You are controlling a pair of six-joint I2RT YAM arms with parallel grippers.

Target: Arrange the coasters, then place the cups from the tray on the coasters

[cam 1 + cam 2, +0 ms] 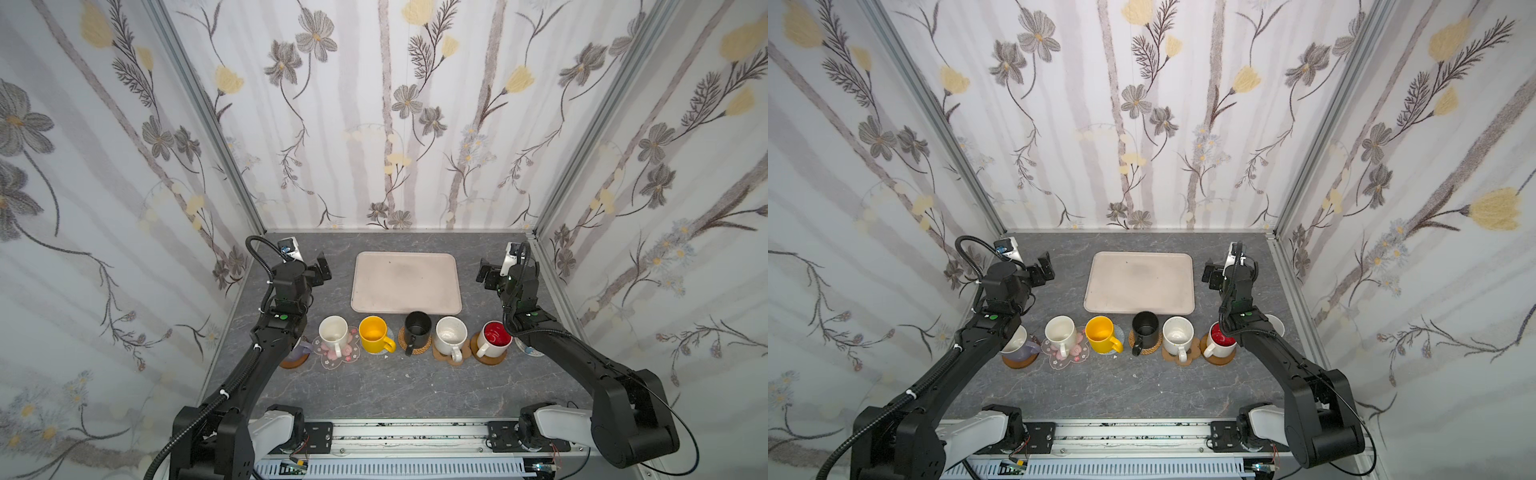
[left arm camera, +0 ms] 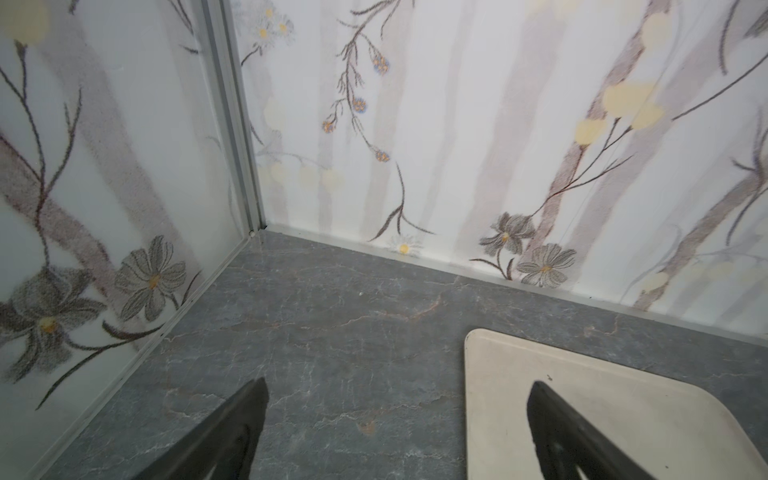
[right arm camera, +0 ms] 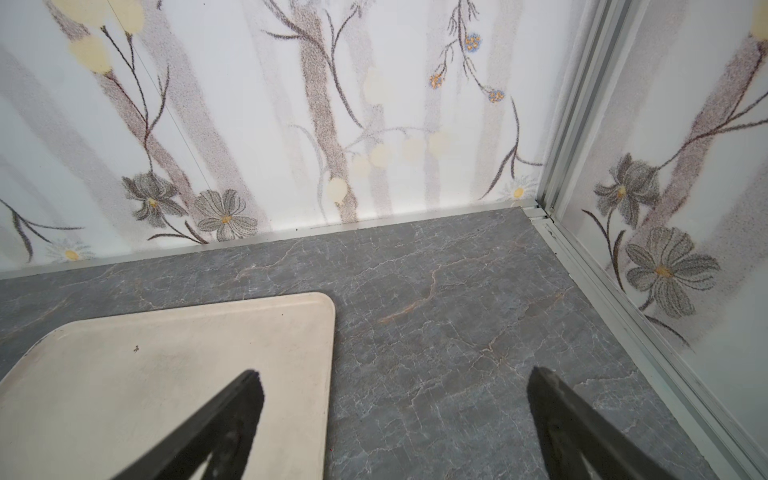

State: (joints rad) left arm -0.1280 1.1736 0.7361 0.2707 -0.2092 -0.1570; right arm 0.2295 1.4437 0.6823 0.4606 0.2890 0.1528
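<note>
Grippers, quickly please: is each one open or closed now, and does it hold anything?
Left black parallel gripper: open, holding nothing.
Right black parallel gripper: open, holding nothing.

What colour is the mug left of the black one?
The mug is yellow, clearest in a top view.

— What lies under you?
— A grey marbled tabletop, pale veins all over it; in my right wrist view a rusty vein crosses it
— And around you?
— I see three papered walls: the back wall, the left wall, the right wall, all white with grey flowers, pale yellow blooms and brown-grey stems
— What joins them?
— An aluminium post in the far left corner, a second post in the far right, and a thin metal strip where the back wall meets the tabletop
</note>
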